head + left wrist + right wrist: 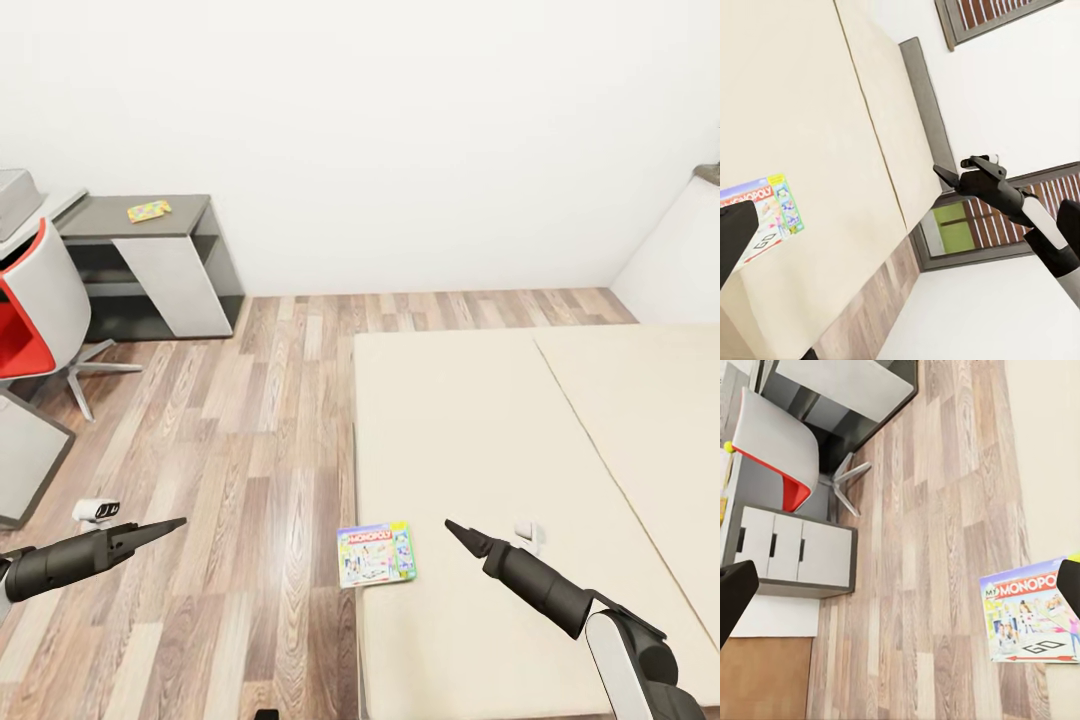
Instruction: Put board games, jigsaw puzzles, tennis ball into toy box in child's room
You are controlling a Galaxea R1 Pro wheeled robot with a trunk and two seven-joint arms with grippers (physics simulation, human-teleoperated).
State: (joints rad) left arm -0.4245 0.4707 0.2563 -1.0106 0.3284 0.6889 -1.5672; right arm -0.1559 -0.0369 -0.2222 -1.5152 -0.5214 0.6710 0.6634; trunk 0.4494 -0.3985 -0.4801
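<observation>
Monopoly board game (377,553) flat at bed (520,420) edge, between both arms, at 9 o'clock from nearer right gripper (462,536), at 3 o'clock from left gripper (165,528); both are wide open, holding nothing.

board games: 1 (376,553) | puzzles: 1 (149,211) | chairs: 1 (40,300) | mattress pads: 2 (470,470)
</observation>
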